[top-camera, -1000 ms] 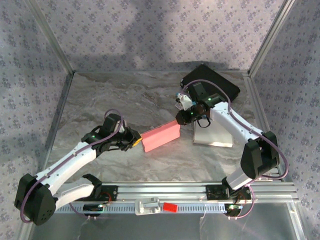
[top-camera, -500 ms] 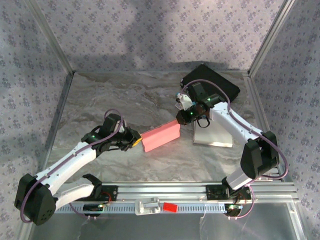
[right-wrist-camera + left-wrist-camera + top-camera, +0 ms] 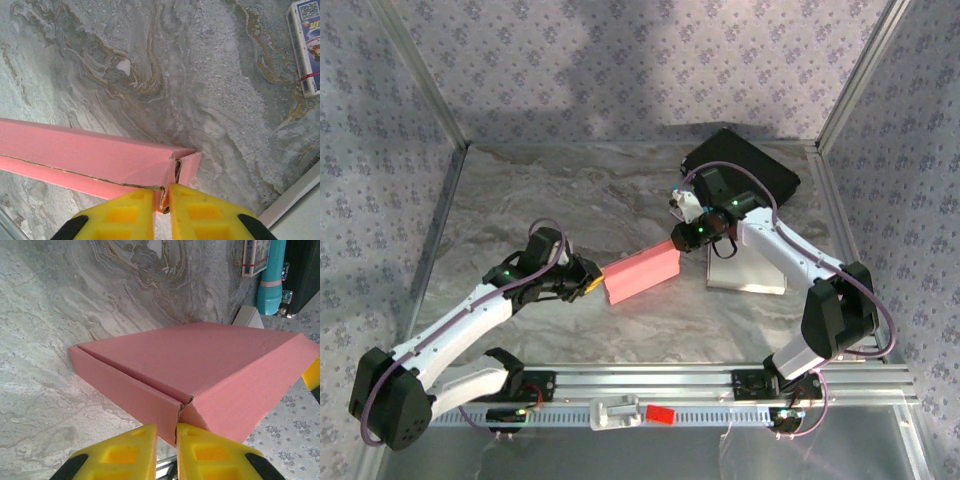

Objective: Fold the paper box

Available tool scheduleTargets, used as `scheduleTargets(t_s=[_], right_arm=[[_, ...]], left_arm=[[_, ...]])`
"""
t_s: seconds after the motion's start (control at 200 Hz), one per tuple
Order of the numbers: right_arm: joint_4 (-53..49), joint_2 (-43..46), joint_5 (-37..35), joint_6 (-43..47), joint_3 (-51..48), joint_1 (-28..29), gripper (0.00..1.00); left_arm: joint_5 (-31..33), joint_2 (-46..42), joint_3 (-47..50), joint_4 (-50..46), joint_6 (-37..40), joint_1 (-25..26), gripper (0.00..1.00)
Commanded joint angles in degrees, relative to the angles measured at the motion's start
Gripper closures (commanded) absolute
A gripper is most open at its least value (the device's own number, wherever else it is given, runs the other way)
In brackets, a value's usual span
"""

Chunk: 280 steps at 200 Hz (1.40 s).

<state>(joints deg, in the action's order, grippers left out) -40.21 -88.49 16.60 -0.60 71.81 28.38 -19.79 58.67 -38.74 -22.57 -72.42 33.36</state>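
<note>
Lying mid-scene, box (image 3: 642, 273) has long axis running near-left to far-right. Left gripper (image 3: 595, 281) nearly closed, pinching near-left corner seam. Right gripper (image 3: 678, 243) likewise pinching far-right corner flap. Neither nearer: opposed ends.

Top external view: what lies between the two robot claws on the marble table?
A flat pink paper box spans the stretch, left gripper and right gripper each pinching an end; top view.

The small packet (image 3: 306, 47) bears print too blurred to read.
</note>
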Motion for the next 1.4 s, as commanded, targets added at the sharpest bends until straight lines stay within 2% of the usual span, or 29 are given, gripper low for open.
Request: scheduleTargets(t_s=[0.0,0.445,1.394], right_arm=[[0.05,1.26,-1.63,-0.19,-0.19,-0.22,0.85],[-0.44,1.39,-2.45,-0.03,-0.6,-0.83,1.0],[-0.03,2.3,-6.23,-3.79,-7.62,-0.23,1.0]], left_arm=[[0.28,0.74,-0.53,-4.55,1.15,-0.37,0.83],[0.28,0.74,-0.66,-4.55,1.23,-0.33,0.83],[1.26,0.18,-0.68,-4.31,0.15,-0.42,0.83]])
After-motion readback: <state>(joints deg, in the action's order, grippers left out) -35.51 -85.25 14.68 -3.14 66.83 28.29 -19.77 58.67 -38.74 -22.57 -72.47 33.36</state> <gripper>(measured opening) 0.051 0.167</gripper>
